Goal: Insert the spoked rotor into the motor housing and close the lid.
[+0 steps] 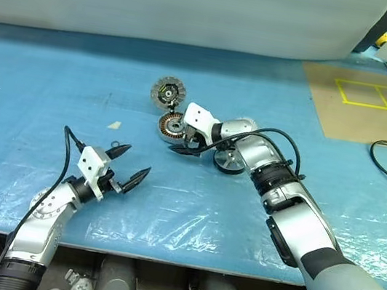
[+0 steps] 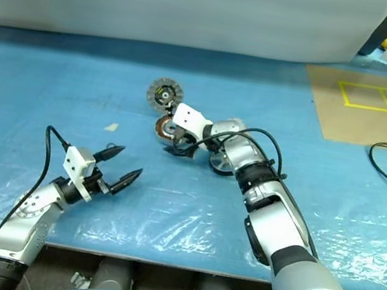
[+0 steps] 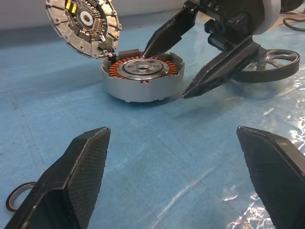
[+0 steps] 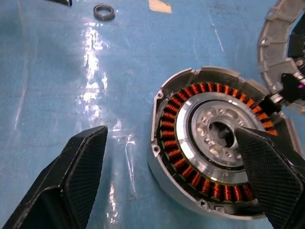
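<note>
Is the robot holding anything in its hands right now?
No. Both sets of fingers are open and empty. The right gripper hovers beside the copper-wound motor part; the left gripper is apart from everything.

You see the motor housing (image 3: 143, 88) lying flat on the blue sheet — a low grey-silver shell, open side up. Its ring of copper-orange windings (image 4: 178, 117) circles a shiny silver hub (image 4: 214, 133) with a dark centre hole. It sits just under the wide-spread right gripper (image 4: 174, 167), one finger over the hub. The lid (image 3: 83, 24) — a slotted grey disc — stands tilted against the housing's far rim, beyond the right gripper and well ahead of the left gripper (image 1: 130, 164). The spoked rotor (image 1: 228, 161) lies beside the right wrist.
</note>
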Robot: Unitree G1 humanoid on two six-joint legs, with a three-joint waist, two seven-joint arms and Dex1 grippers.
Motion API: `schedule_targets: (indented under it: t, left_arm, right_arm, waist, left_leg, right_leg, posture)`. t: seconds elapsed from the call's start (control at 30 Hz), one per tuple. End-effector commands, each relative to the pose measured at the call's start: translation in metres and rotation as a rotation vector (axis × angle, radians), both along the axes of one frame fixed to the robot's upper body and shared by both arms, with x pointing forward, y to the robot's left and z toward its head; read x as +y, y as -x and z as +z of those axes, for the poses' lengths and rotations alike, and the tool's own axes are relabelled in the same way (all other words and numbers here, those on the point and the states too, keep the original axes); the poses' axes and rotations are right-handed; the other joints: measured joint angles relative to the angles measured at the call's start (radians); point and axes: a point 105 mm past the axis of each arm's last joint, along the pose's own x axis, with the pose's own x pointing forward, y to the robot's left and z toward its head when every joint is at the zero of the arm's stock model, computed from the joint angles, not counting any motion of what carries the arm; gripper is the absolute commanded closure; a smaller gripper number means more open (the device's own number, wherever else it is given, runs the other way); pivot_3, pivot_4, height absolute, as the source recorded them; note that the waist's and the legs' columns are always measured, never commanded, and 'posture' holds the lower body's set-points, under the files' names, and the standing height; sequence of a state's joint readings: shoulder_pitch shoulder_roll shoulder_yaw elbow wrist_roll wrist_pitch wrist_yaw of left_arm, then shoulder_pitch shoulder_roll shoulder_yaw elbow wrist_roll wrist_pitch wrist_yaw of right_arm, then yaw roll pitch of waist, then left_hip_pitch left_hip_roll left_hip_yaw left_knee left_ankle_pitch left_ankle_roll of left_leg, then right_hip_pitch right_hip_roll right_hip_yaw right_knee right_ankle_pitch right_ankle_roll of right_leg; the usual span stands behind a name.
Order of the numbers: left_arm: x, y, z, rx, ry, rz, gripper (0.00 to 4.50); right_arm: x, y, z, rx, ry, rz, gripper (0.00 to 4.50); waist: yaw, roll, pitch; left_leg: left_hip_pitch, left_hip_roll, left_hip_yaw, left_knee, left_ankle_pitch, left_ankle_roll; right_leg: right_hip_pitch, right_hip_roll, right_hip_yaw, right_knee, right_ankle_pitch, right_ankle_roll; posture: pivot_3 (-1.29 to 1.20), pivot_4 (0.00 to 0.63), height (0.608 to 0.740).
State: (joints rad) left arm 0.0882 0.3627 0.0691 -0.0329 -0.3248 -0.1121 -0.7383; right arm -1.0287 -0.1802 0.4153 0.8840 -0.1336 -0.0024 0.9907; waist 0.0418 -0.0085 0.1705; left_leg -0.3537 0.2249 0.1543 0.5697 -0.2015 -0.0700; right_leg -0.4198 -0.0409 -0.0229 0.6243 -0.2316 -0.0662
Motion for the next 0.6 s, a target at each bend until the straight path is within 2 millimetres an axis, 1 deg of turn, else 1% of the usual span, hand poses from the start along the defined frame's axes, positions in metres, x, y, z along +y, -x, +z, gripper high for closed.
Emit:
schedule_targets:
  t: [0.03, 0.23, 0.37, 0.47, 0.5, 0.53, 0.6]
  left_arm:
    - [0.0, 0.002, 0.013, -0.058, -0.01, 0.009, 0.03]
    - [0.0, 0.0, 0.014, -0.057, -0.013, 0.008, 0.03]
    - [-0.002, -0.003, 0.016, -0.062, -0.013, 0.001, 0.03]
    - [-0.001, -0.004, 0.017, -0.063, -0.015, -0.001, 0.0]
    - [-0.001, -0.004, 0.017, -0.063, -0.015, -0.001, 0.0]
    - [-0.001, -0.004, 0.017, -0.064, -0.016, -0.001, 0.0]
    - [-0.001, -0.004, 0.017, -0.064, -0.017, 0.0, 0.0]
  right_arm:
    - [0.009, -0.001, 0.011, -0.052, 0.016, 0.056, 0.03]
    - [0.016, 0.001, 0.001, -0.069, 0.066, 0.093, 0.03]
    - [0.015, -0.001, -0.009, -0.056, 0.137, 0.078, 0.03]
    - [0.004, -0.008, -0.018, -0.057, 0.25, 0.024, 0.61]
    - [0.003, -0.009, -0.019, -0.055, 0.273, 0.015, 0.91]
    - [0.003, -0.009, -0.019, -0.045, 0.279, 0.012, 1.34]
    - [0.006, -0.009, -0.015, -0.034, 0.279, 0.02, 1.9]
  waist:
    - [0.0, 0.0, 0.0]
    - [0.0, 0.0, 0.0]
    - [-0.001, 0.0, 0.0]
    - [-0.001, 0.001, 0.0]
    - [-0.001, 0.002, -0.001]
    - [0.0, 0.002, -0.001]
    - [0.002, 0.002, -0.001]
  left_leg:
    - [0.0, 0.0, 0.0, 0.0, 0.0, 0.0]
    - [0.001, 0.001, 0.001, 0.002, -0.001, 0.001]
    - [0.001, 0.001, 0.001, 0.002, -0.002, 0.004]
    - [0.002, 0.001, 0.001, 0.002, -0.002, 0.004]
    - [0.002, 0.001, 0.001, 0.002, -0.002, 0.004]
    - [0.002, 0.001, 0.001, 0.002, -0.002, 0.004]
    - [0.002, 0.001, 0.001, 0.002, -0.002, 0.004]
  right_leg:
    - [0.0, 0.0, 0.0, 0.0, 0.0, 0.0]
    - [0.0, 0.0, 0.0, 0.001, 0.0, 0.0]
    - [0.0, 0.0, 0.0, 0.002, 0.0, -0.001]
    - [0.0, 0.0, 0.0, 0.003, 0.0, -0.001]
    - [0.0, 0.0, 0.0, 0.003, 0.0, -0.001]
    - [0.0, 0.0, 0.0, 0.003, 0.0, -0.001]
    - [0.001, 0.0, 0.0, 0.003, 0.0, -0.001]
  posture:
    - [0.0, 0.15, 0.74]
    - [0.0, 0.15, 0.74]
    - [0.0, 0.15, 0.74]
    - [0.0, 0.15, 0.74]
    - [0.0, 0.15, 0.74]
    - [0.0, 0.15, 0.74]
    - [0.0, 0.15, 0.74]
